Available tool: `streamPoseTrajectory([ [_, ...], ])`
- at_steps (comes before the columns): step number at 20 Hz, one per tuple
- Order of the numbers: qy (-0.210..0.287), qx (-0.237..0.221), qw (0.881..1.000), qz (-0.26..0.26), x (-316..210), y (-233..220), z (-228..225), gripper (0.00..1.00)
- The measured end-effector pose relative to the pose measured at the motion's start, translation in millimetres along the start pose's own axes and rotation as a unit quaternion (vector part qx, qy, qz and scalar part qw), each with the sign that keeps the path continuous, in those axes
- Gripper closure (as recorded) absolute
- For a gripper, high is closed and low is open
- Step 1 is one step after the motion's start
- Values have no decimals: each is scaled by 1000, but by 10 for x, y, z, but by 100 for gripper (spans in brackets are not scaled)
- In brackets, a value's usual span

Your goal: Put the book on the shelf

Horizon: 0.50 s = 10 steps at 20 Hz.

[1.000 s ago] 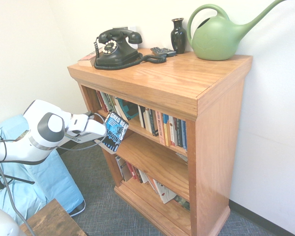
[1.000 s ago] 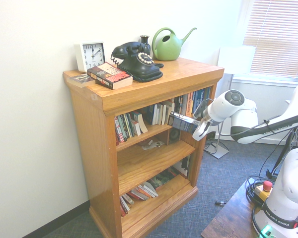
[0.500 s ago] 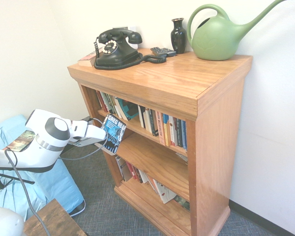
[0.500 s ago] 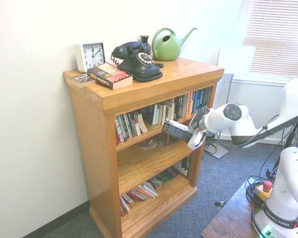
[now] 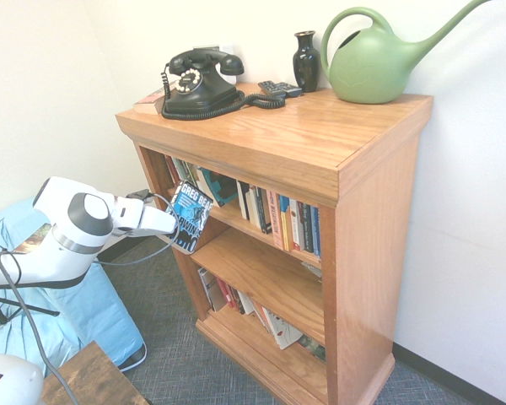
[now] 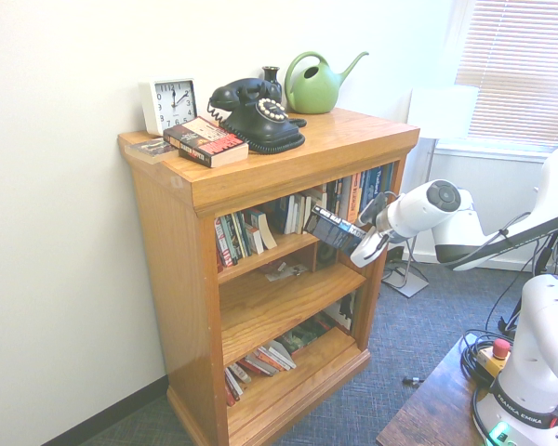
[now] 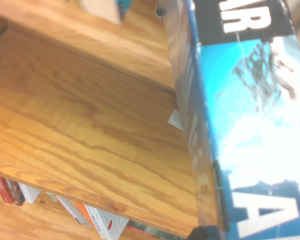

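First exterior view: the gripper (image 5: 170,224) is clamped on the book (image 5: 190,217), holding it tilted just in front of the shelf (image 5: 320,143), at its top row of upright books (image 5: 274,215); the lowest board holds more books. Second exterior view: the book (image 6: 336,228) hangs at the shelf's right front. Wrist view: the blue cover (image 7: 250,120) sits above a bare wooden board (image 7: 80,130)
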<state>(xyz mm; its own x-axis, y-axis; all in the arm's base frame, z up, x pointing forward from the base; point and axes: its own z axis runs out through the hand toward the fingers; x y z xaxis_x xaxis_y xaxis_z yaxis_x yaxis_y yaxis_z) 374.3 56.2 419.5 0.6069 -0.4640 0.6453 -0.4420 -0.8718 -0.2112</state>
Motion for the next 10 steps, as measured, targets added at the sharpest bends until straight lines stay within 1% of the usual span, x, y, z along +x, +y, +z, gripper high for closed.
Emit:
streamPoseTrajectory([
  [3,-8,11,1000,8,37,27,7,100],
  [6,-12,21,1000,5,10,-45,7,100],
  [10,-13,22,1000,4,29,-144,46,100],
])
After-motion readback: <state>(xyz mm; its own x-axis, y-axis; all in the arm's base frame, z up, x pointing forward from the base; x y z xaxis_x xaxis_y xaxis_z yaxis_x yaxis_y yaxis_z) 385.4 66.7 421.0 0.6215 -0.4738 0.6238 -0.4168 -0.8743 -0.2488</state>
